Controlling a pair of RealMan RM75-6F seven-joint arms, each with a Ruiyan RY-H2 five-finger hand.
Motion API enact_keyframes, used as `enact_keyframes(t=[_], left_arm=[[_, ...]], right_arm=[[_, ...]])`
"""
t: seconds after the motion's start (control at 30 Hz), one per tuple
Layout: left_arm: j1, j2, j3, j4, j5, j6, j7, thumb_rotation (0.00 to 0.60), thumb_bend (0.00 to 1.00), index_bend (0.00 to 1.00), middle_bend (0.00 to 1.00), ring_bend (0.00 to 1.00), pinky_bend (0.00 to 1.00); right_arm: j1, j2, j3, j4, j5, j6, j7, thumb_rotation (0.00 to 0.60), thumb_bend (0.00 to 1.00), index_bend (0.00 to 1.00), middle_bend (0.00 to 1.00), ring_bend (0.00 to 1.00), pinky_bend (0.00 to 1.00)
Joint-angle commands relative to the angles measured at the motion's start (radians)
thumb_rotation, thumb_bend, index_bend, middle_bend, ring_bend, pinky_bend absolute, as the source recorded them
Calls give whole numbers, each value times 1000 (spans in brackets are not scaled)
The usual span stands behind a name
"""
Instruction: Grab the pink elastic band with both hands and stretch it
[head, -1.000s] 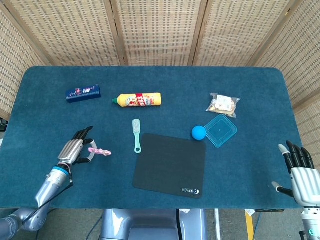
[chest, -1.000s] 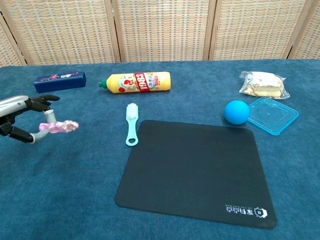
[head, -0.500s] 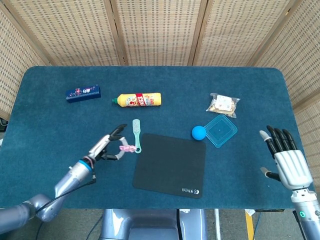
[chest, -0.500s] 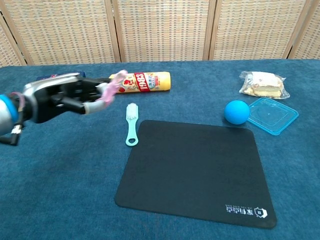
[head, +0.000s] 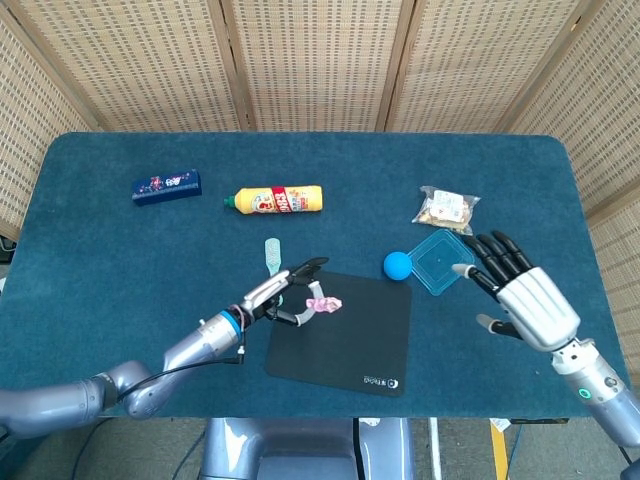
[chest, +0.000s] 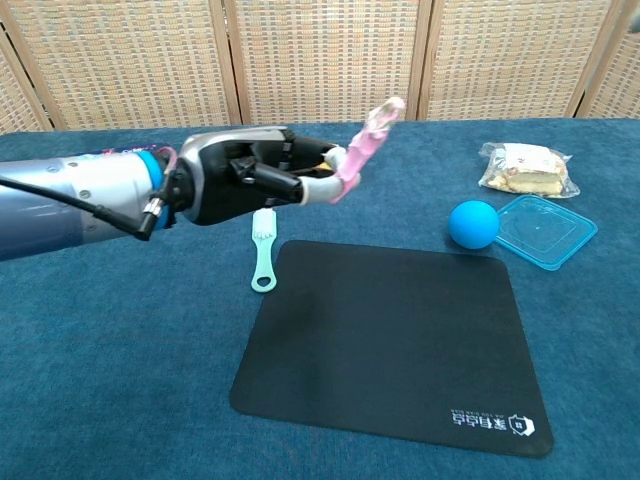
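Observation:
My left hand (head: 281, 297) (chest: 250, 178) holds the pink elastic band (head: 323, 304) (chest: 363, 148) in the air over the left part of the black mat (head: 345, 340) (chest: 400, 340). The band is pinched between thumb and fingers and sticks out to the right of the hand. My right hand (head: 522, 295) hovers at the right side of the table with its fingers spread and nothing in them, well apart from the band. The chest view does not show the right hand.
A mint brush (chest: 262, 250) lies left of the mat. A yellow bottle (head: 277, 199) and a blue box (head: 167, 186) lie toward the back left. A blue ball (head: 397, 264) (chest: 473, 223), a clear blue lid (head: 440, 262) and a snack bag (head: 446, 208) sit at the right.
My left hand has carried the band up and to the right, from the table's left side to over the mat. My right hand has come up and inward from the front right corner.

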Motion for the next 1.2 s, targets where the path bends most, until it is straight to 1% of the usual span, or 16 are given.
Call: enact_keyframes(t=[0.03,0.17,0.27,0.37,0.5,0.6,0.67,0.8,1.0,1.2], left_arm=[[-30,-19,-19,-13,-40,-24,34,600,484,815,0,0,0],[-63,-44,-36,-11,-97,-39,93,600,484,816,0,0,0],[-79,-58,-44,-5,-134,-47,123,600,484,816,0,0,0],[-96,-74,-51,8,-169,-58,146,600,483,816,0,0,0],[-121,-89,-59,22,-210,-71,192,600,484,816,0,0,0],[-129,-98,-62,30,-232,-77,209,600,484,816,0,0,0],[-134,-103,-62,35,-242,-82,218,600,484,816,0,0,0],[-138,-113,-66,43,-253,-89,227,600,484,816,0,0,0],[-140,-117,-75,44,-257,-97,232,600,484,816,0,0,0],[-136,-118,-77,43,-256,-102,234,600,484,816,0,0,0]], right_arm=[[66,-13,1,22,-77,9,24,600,13,320,69,0,0],[121,-30,0,19,-125,-8,6,600,50,358,90,0,0],[147,-44,0,8,-135,-15,8,600,93,375,100,0,0],[172,-61,4,-9,-136,-26,15,600,120,387,105,0,0],[213,-79,2,-33,-122,-77,-2,600,164,410,115,0,0],[237,-96,7,-25,-119,-98,-33,600,231,429,128,0,0],[249,-108,6,-16,-121,-100,-44,600,262,432,131,0,0],[273,-121,1,4,-137,-111,-87,600,290,431,131,0,0],[302,-137,-11,21,-145,-130,-134,600,311,436,132,0,0],[314,-147,-22,19,-130,-136,-137,600,328,459,140,0,0]])
